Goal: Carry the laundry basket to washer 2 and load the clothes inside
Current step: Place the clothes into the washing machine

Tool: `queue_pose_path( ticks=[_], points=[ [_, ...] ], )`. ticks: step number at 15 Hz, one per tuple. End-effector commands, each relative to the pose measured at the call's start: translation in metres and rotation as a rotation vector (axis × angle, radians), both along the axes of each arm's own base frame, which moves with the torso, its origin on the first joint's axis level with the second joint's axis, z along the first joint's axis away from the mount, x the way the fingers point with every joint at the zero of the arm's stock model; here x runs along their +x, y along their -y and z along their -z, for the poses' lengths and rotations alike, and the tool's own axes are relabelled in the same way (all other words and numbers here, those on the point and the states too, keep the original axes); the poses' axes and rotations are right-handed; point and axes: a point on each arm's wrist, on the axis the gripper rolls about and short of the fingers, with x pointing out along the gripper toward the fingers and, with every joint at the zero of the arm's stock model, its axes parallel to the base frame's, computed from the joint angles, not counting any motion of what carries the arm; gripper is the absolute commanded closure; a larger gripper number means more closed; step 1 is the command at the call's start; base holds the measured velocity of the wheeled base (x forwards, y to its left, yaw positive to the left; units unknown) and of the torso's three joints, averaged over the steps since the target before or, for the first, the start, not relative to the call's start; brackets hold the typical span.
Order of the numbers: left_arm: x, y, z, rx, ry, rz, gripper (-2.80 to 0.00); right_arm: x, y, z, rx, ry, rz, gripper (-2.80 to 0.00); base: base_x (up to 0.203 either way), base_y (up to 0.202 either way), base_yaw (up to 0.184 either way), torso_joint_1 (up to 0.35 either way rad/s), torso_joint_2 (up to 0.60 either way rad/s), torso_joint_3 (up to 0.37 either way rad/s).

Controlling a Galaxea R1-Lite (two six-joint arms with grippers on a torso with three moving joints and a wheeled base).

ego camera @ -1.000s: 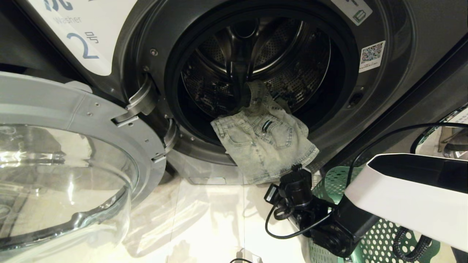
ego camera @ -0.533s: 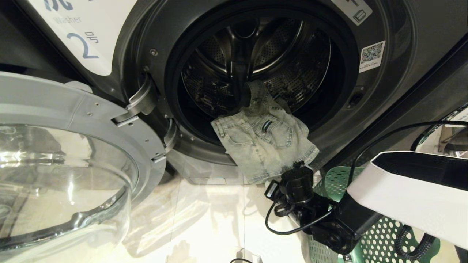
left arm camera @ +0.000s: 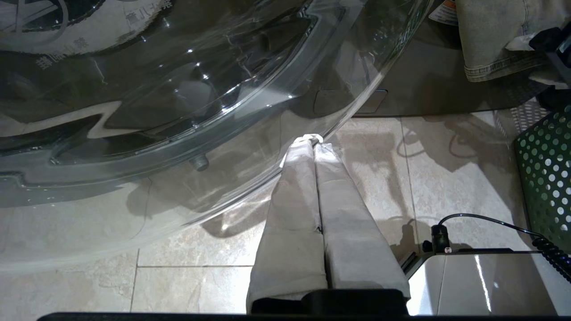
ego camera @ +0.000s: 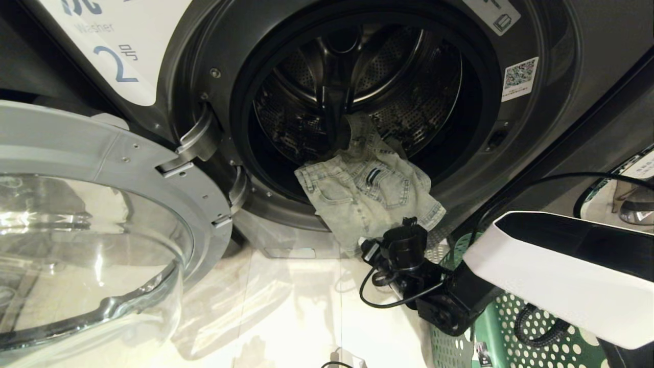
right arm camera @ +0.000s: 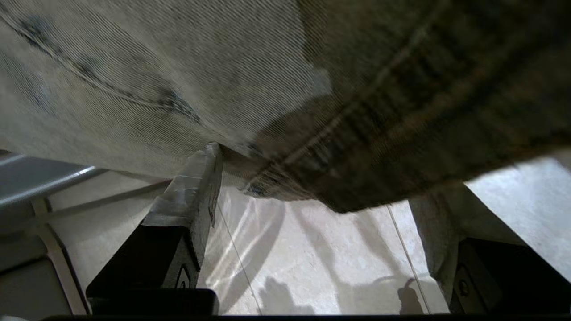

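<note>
Pale floor tiles run beneath an open washer door at left; the left tool, fingers pressed shut, hangs over the tiles beside the door glass. Ahead of the right tool sits the washer, with denim shorts draped over the drum lip. That tool's fingers stand apart under the hem. The basket lies behind it. Since a second ago, the right tool has opened and shifted left.
</note>
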Motion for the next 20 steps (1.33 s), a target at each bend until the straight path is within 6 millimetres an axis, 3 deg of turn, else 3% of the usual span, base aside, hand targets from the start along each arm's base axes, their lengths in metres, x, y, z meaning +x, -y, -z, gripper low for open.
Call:
queue_pose_path(
  ticks=[1,6,7,20],
  points=[
    [0.0,0.0,0.0,0.0,-0.002,0.0,0.0,0.013,-0.003,0.003,0.023,0.024,0.017,-2.8,0.0,0.0,0.0,0.0,0.0,0.0],
    [0.0,0.0,0.0,0.0,-0.002,0.0,0.0,0.032,0.002,-0.002,0.057,0.062,0.049,-2.8,0.0,0.0,0.0,0.0,0.0,0.0],
    [0.0,0.0,0.0,0.0,-0.002,0.0,0.0,0.033,0.001,-0.005,0.061,0.069,0.047,0.0,0.0,0.0,0.0,0.0,0.0,0.0],
    [0.0,0.0,0.0,0.0,-0.002,0.0,0.0,0.01,0.004,-0.045,0.06,0.037,0.028,0.0,0.0,0.0,0.0,0.0,0.0,0.0]
  ],
)
